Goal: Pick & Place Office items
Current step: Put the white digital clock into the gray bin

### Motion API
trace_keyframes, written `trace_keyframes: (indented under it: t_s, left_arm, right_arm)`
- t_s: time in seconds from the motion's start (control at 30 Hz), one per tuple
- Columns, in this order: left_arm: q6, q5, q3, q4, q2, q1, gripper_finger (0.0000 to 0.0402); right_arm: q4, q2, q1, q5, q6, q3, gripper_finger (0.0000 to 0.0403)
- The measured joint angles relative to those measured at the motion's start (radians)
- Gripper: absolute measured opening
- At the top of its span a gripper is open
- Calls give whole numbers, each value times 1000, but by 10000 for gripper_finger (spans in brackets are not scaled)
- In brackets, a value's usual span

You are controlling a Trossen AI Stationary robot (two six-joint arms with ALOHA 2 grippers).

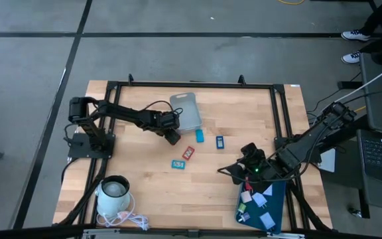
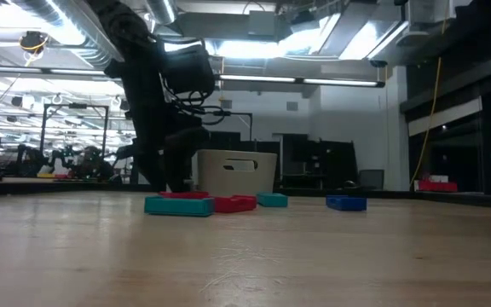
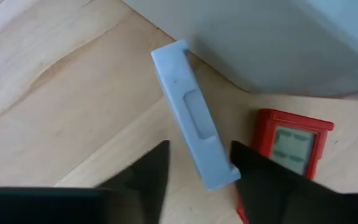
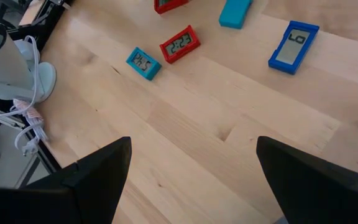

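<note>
My left gripper points down beside the translucent grey bin. In the left wrist view its fingers stand on either side of a pale blue blocky piece, which lies on the table against the bin's foot, next to a red clock piece. More office items lie mid-table: red, teal, light blue and blue. My right gripper hovers open above bare wood, left of the dark-teal tray. My left gripper has one finger against a long side of the pale blue piece at its near end. The other finger stands a small gap off the opposite side. The fingers come slanting from above, across the piece, which lies on the table.
The dark-teal tray at the near right holds several small pieces. A white kettle-like pot with a coiled cord stands at the near left. A black frame rail runs round the table. Bare wood lies between the items and the near edge.
</note>
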Motion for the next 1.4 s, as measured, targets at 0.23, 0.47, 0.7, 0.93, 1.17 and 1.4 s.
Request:
trace_keyframes:
  t_s: [0.23, 0.47, 0.7, 0.93, 1.17, 1.4]
  left_arm:
    - [-19, 78, 0, 14, -41, 29, 58]
    - [-35, 146, 0, 19, -132, 55, 58]
    - [-58, 202, 0, 68, -269, 58, 58]
    - [-106, 221, 0, 118, -390, 58, 58]
    - [-22, 206, 0, 145, -374, 107, 58]
    - [96, 282, 0, 211, -273, 227, 58]
  right_arm:
    - [0, 0, 0, 2, -24, 0, 352]
    - [0, 0, 0, 3, -60, 0, 352]
    - [3, 0, 0, 28, -82, 0, 350]
    - [17, 1, -1, 29, -122, 0, 350]
    - [57, 1, -9, 51, -135, 0, 350]
    - [176, 1, -67, 175, -145, 0, 349]
